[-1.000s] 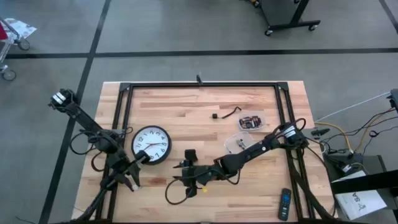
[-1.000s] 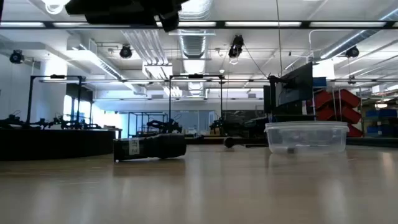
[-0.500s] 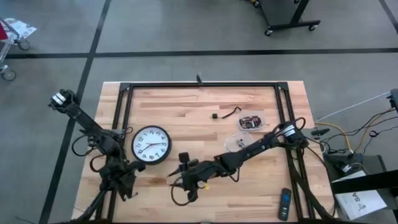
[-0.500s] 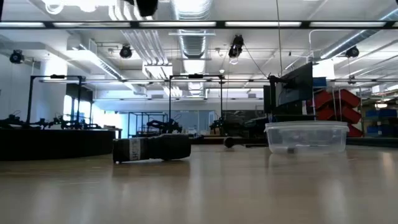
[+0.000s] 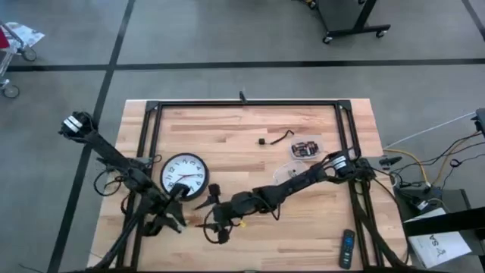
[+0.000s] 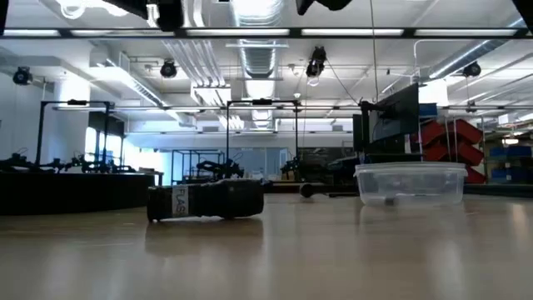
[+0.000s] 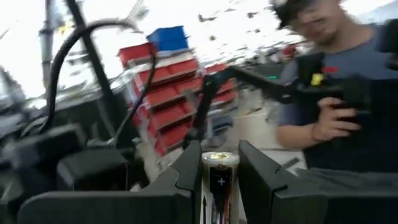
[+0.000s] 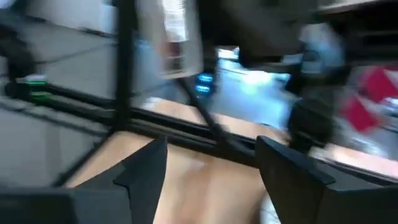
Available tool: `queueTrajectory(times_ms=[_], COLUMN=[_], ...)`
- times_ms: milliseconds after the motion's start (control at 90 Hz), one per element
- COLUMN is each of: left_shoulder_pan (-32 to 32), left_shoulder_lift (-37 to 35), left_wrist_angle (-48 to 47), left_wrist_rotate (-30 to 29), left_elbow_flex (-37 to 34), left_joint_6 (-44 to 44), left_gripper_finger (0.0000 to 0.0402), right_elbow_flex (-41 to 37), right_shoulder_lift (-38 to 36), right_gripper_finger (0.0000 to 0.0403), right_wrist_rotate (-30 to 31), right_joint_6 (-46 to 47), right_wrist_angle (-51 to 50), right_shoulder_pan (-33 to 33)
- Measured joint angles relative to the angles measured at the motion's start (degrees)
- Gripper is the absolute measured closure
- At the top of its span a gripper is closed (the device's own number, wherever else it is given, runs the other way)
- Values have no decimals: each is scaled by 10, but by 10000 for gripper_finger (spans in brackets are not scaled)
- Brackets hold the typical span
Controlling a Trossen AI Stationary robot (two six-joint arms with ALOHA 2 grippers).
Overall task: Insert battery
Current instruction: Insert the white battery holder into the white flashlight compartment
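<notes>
A battery (image 7: 219, 180) with a gold plus end stands between the fingers of my left gripper (image 7: 219, 186), which is shut on it. In the high view that gripper (image 5: 180, 196) is at the near edge of the white wall clock (image 5: 184, 176), which lies face up on the table. My right gripper (image 5: 206, 205) hovers just right of the clock, open, with nothing between its fingers (image 8: 211, 180). A black cylinder (image 6: 206, 202) lies on its side on the table in the low view. My left gripper pinches the battery's long sides (image 7: 205, 186) between its two fingers. The battery lies along the fingers, with its plus end (image 7: 219, 159) pointing away from the wrist. Only the room shows behind it, so it appears lifted clear of the table.
A clear tub (image 5: 290, 173) and a clear tray of small parts (image 5: 307, 148) stand right of centre. A small black part with a cable (image 5: 276, 139) lies farther back, and a remote (image 5: 346, 249) at the near right. A person (image 7: 348, 106) stands beyond the table.
My right gripper has moved toward the table's left edge, closer to the clock and to my left gripper. The black cylinder in the low view has shifted a little and now shows longer.
</notes>
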Motion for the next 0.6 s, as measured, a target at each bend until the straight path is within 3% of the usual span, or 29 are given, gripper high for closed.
queueTrajectory(times_ms=[78,211,600], left_shoulder_pan=[0,0,1], left_shoulder_lift=[28,63,71], left_wrist_angle=[32,70,73], left_wrist_rotate=[-47,-131,-274], left_elbow_flex=[0,0,0], left_joint_6=[-10,-19,-32], left_gripper_finger=[348,348,348], right_elbow_flex=[0,0,0], right_shoulder_lift=[-5,-11,-15], right_gripper_finger=[170,169,218], right_wrist_rotate=[37,40,138], right_joint_6=[-7,-17,20], right_wrist_angle=[0,-4,-14], right_shoulder_pan=[2,9,21])
